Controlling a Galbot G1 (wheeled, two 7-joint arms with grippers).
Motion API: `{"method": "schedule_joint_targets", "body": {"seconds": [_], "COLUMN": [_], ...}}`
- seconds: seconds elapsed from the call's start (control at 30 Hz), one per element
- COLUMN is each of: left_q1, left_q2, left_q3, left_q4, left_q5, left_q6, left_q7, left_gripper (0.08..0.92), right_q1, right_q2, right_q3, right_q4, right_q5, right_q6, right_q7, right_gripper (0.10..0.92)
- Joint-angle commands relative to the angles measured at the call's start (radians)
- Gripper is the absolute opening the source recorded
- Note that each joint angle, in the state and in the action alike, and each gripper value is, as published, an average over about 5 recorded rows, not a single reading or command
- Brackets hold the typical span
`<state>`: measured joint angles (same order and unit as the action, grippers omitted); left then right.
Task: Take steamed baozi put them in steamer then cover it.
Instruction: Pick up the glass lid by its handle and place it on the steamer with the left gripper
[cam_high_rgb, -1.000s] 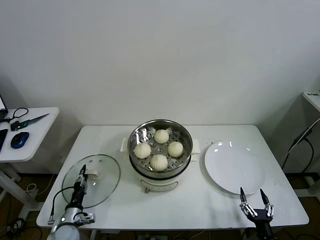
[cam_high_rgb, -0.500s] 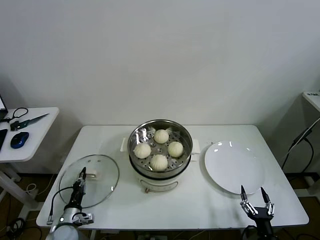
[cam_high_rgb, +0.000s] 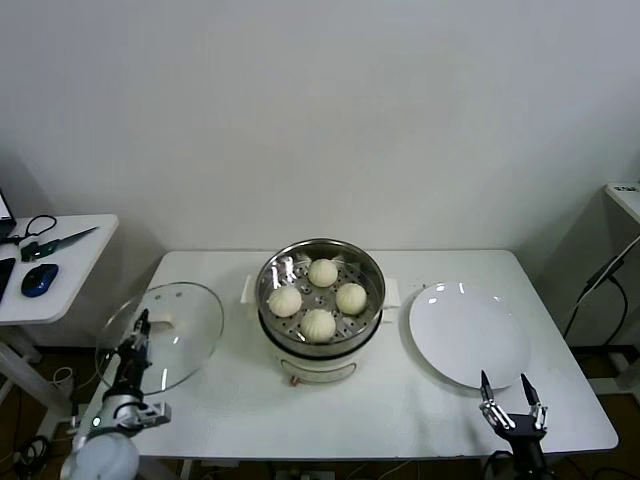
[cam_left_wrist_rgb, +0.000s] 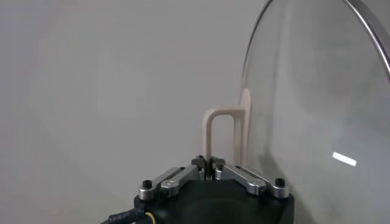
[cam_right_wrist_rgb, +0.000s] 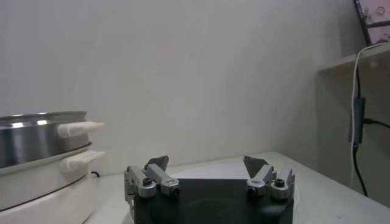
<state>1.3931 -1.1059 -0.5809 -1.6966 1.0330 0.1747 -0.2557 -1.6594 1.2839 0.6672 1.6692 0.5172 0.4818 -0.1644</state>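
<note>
Several cream-white baozi (cam_high_rgb: 318, 323) lie on the perforated tray inside the steel steamer (cam_high_rgb: 320, 262) on its white base, mid-table. My left gripper (cam_high_rgb: 140, 322) is shut on the cream handle (cam_left_wrist_rgb: 214, 131) of the clear glass cover (cam_high_rgb: 163, 333), which it holds tilted above the table's left edge. The cover's rim (cam_left_wrist_rgb: 369, 25) also shows in the left wrist view. My right gripper (cam_high_rgb: 511, 391) is open and empty at the table's front right; it also shows in the right wrist view (cam_right_wrist_rgb: 206, 163), with the steamer (cam_right_wrist_rgb: 36, 131) off to one side.
A flat white plate (cam_high_rgb: 468, 334) lies right of the steamer. A side table (cam_high_rgb: 50, 265) at the far left holds a mouse and cables. A cable hangs at the far right.
My left gripper has lifted the cover off the table and carried it up and to the left, tilting it. The right arm has barely moved.
</note>
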Motion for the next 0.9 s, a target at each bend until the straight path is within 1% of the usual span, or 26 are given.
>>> {"method": "schedule_joint_targets", "body": {"seconds": [0.03, 0.17, 0.3, 0.4, 0.53, 0.6, 0.67, 0.77, 0.9], "left_q1": [0.026, 0.037, 0.001, -0.067, -0.18, -0.232, -0.283, -0.354, -0.424], "left_q2": [0.032, 0.107, 0.167, 0.193, 0.207, 0.195, 0.157, 0.069, -0.047], "left_q3": [0.003, -0.012, 0.01, 0.06, 0.182, 0.269, 0.361, 0.471, 0.578], "left_q4": [-0.106, -0.254, -0.38, -0.438, -0.49, -0.505, -0.506, -0.482, -0.421], "left_q5": [-0.085, -0.154, -0.206, -0.209, -0.174, -0.132, -0.074, 0.034, 0.191], "left_q6": [0.035, 0.118, 0.22, 0.296, 0.409, 0.463, 0.506, 0.547, 0.562], "left_q7": [0.029, 0.112, 0.205, 0.266, 0.339, 0.374, 0.411, 0.462, 0.504], "left_gripper": [0.137, 0.137, 0.137, 0.137, 0.137, 0.137, 0.137, 0.137, 0.137], "right_q1": [0.001, 0.005, 0.011, 0.018, 0.026, 0.029, 0.033, 0.036, 0.036], "right_q2": [0.002, 0.004, 0.004, 0.005, 0.006, 0.007, 0.008, 0.009, 0.007], "right_q3": [-0.009, -0.016, -0.016, -0.015, -0.014, -0.014, -0.013, -0.011, -0.008], "right_q4": [0.003, 0.003, 0.008, 0.008, 0.009, 0.009, 0.01, 0.011, 0.008], "right_q5": [-0.008, -0.024, -0.048, -0.073, -0.1, -0.104, -0.106, -0.106, -0.102], "right_q6": [0.0, -0.002, -0.013, -0.025, -0.038, -0.042, -0.047, -0.05, -0.047], "right_q7": [0.0, 0.003, 0.014, 0.023, 0.032, 0.035, 0.039, 0.041, 0.043], "right_gripper": [0.823, 0.823, 0.823, 0.823, 0.823, 0.823, 0.823, 0.823, 0.823]}}
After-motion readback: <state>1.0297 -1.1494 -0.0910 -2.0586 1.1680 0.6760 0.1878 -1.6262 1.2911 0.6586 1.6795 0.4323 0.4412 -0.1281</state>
